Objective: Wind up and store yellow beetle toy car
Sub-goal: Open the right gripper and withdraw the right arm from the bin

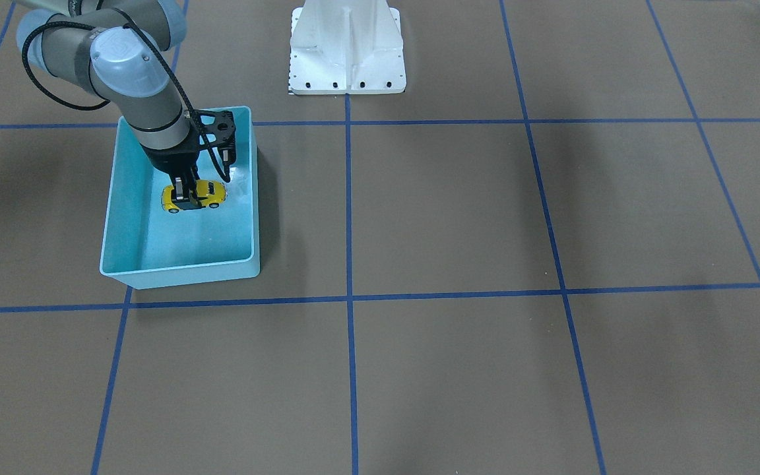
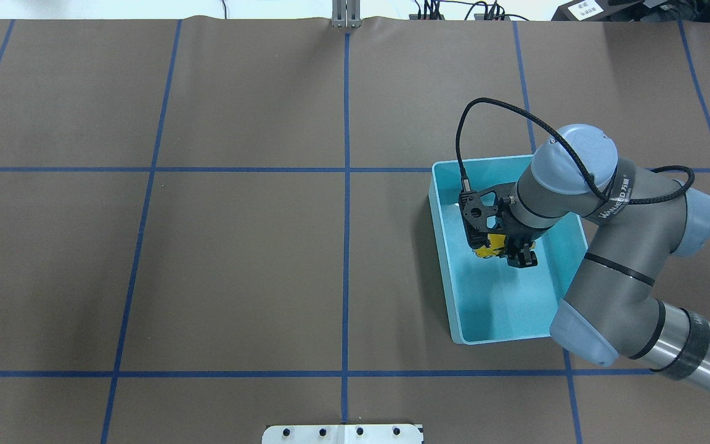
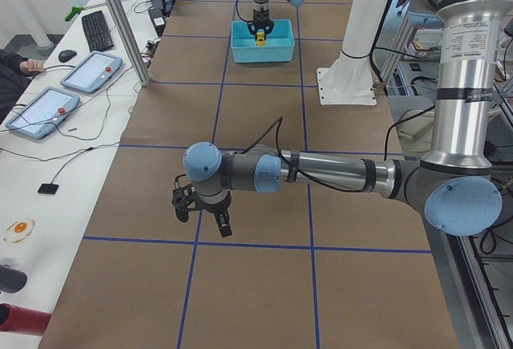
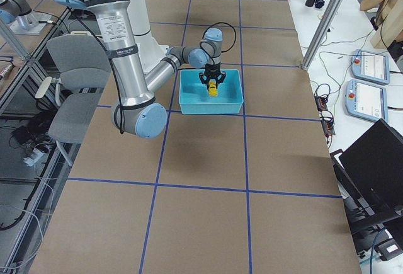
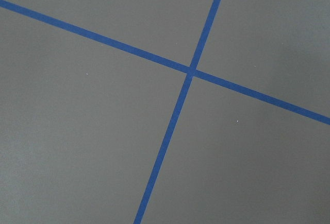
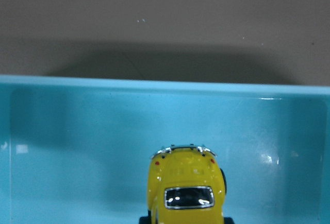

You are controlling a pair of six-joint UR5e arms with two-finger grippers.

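Note:
The yellow beetle toy car is inside the light-blue bin, low over its floor near the middle. My right gripper points straight down into the bin and is shut on the car across its body. The overhead view shows the car partly hidden under the gripper. The right wrist view shows the car's rear facing the bin wall. My left gripper hangs over bare table far from the bin; it is wide open.
The white robot pedestal stands at the table's robot side. Blue tape lines grid the brown table cover. Tablets and a keyboard lie on a side desk beyond the table edge.

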